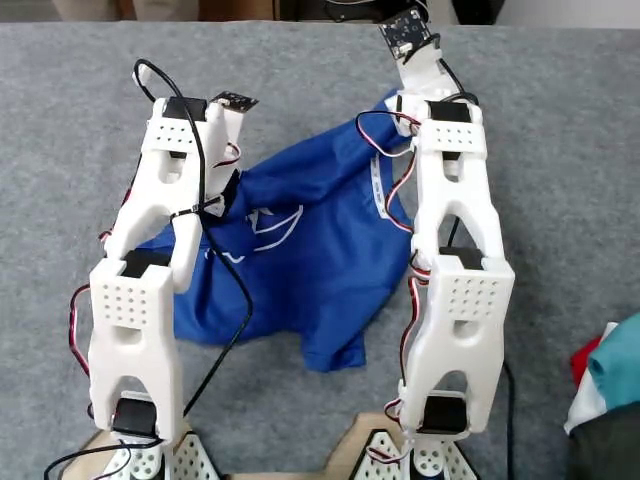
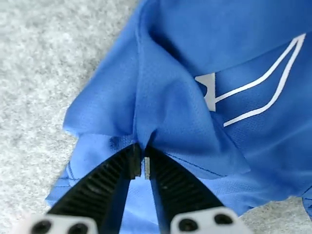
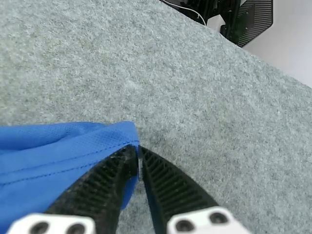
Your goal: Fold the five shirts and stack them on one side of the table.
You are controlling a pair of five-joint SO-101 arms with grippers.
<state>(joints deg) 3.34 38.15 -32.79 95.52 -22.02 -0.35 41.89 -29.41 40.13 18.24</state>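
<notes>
L gripper (image 2: 145,163) pinches a shirt (image 1: 300,270) fold, R gripper (image 3: 139,163) its edge, jaws near shut. I reckon that's to spread it flat.

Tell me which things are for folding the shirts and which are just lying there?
For the job: blue shirt; left gripper and right gripper, both pinching it; pile of clothes at the table edge, probably more shirts.
Just lying about: grey table cover; black gear past the far edge.

White arms (image 1: 135,300) (black ribbed fingers (image 2: 109,181))
</notes>
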